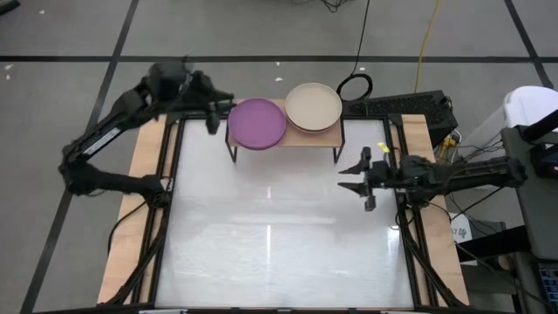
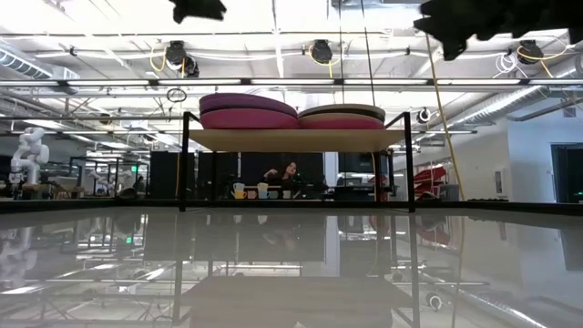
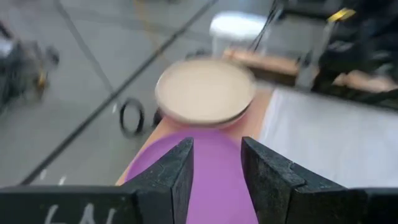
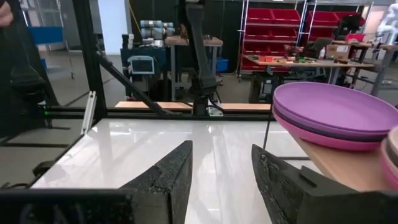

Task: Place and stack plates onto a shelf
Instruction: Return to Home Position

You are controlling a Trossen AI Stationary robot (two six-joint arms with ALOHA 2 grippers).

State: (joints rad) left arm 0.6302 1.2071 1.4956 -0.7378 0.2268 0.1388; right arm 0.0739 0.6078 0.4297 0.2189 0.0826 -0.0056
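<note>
Magenta plate [image 2: 248,119], unseen from above

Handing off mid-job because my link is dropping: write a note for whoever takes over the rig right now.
Left end effector: open, empty, at the edge of the purple-topped stack on the shelf.
Right end effector: open, empty, over the right side of the table, in front of the shelf.
Plates: two stacks side by side on the shelf, the other being the beige-topped stack. No plate shows elsewhere in the high view.
Done: stacking looks complete, though the plate count cannot be read.
Left: probably only bringing both arms home.
</note>
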